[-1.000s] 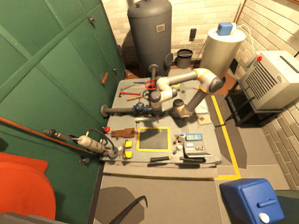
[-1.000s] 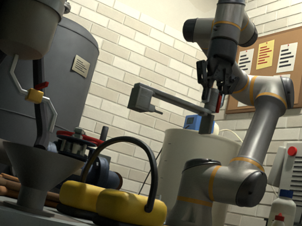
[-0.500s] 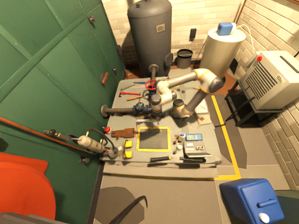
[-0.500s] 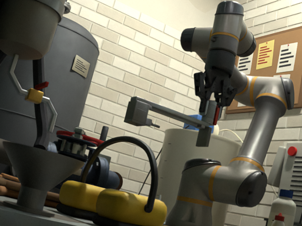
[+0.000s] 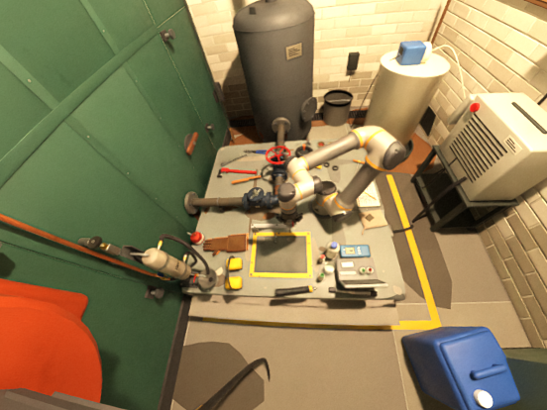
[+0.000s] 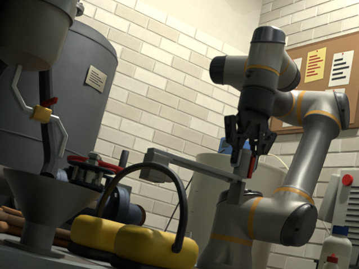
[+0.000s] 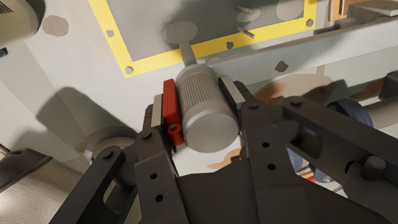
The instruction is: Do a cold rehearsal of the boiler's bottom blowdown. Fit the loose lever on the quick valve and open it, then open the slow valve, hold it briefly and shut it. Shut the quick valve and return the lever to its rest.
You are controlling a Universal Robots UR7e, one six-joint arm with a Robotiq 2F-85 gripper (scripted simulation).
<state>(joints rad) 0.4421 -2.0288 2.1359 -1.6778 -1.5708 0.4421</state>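
Note:
The loose lever (image 6: 191,166) is a long grey bar with a square socket block at one end and a ribbed upright grip with a red latch (image 7: 170,103) at the other; it hangs in the air above the bench, where my gripper (image 7: 194,100) is closed around its ribbed grip (image 7: 206,108). The bar is about level. The blue quick valve (image 5: 258,199) sits on the horizontal pipe just left of my wrist. The slow valve's red handwheel (image 5: 277,154) stands farther back on the vertical pipe.
The yellow-framed mat (image 5: 280,254) lies on the bench directly below the gripper, with two small pegs (image 7: 245,30) near its edge. Yellow ear defenders (image 6: 130,240), a funnel (image 6: 43,200), a control box (image 5: 354,270) and hand tools crowd the bench.

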